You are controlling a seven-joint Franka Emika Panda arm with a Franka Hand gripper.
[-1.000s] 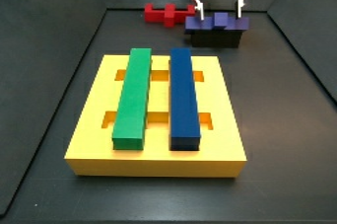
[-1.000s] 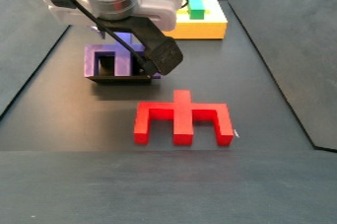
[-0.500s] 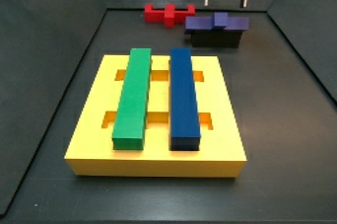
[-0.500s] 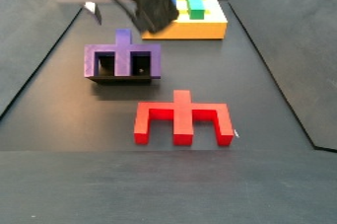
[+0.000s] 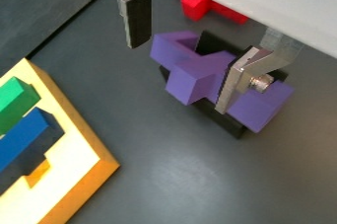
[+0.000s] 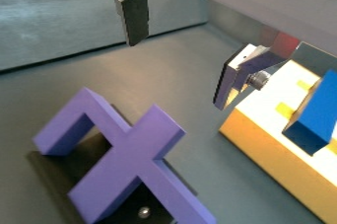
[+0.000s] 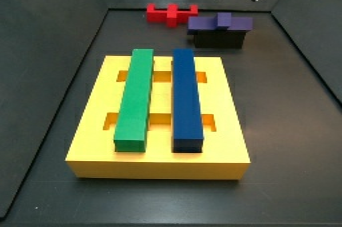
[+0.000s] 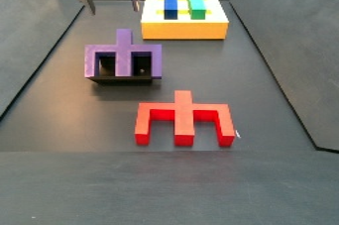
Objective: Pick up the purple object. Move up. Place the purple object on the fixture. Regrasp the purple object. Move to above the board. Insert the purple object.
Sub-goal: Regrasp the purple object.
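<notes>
Purple object (image 8: 123, 58) in solid violet, seated on the black fixture (image 8: 126, 78). Yellow board (image 7: 160, 158) carrying one green bar (image 7: 135, 98) and one blue bar (image 7: 186, 94). Red block (image 8: 185, 119) plain red, unpatterned. Bench (image 8: 252, 80) matte dark grey throughout. End effector (image 5: 198, 45) above the purple object, jaws spread apart, with silver fingers (image 5: 243, 77) and dark pads.

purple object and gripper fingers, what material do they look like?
Purple object, resting on the fixture: matte, uniform color, sharp edges; likely plastic, possibly printed. Gripper open above it; fingers: flat silver plates with sheen, likely metal, with dark pads, maybe rubber.
</notes>
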